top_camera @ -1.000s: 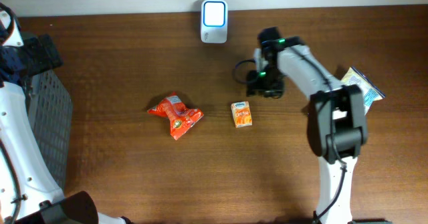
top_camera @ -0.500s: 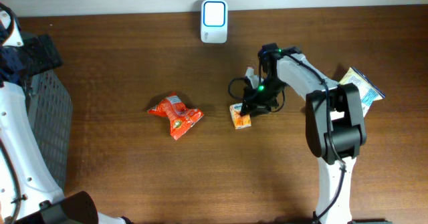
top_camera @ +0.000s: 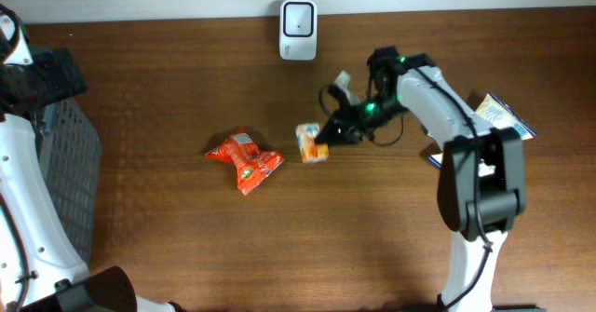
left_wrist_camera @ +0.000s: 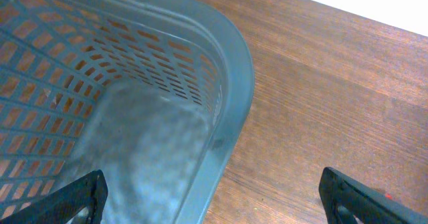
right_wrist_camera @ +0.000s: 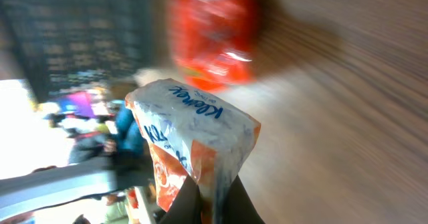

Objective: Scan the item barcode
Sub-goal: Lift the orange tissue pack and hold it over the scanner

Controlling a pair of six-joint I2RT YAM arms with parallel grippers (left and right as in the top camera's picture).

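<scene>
Our right jaws pinch the orange tissue pack (top_camera: 311, 144) near the middle of the table (top_camera: 186, 247), at six o'clock from the scanner (top_camera: 298, 17). Our left jaws stand wide above the basket (left_wrist_camera: 227, 83) at nine o'clock.

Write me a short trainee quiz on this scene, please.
1. True or false: the right hand is shut on the orange-and-white Kleenex packet.
2. What lies below the open left hand? A) the grey basket B) a blue bowl C) a keyboard
3. Name the item lying on the table between the basket and the held packet.

Key: 1. True. 2. A. 3. The red snack bag.
</scene>
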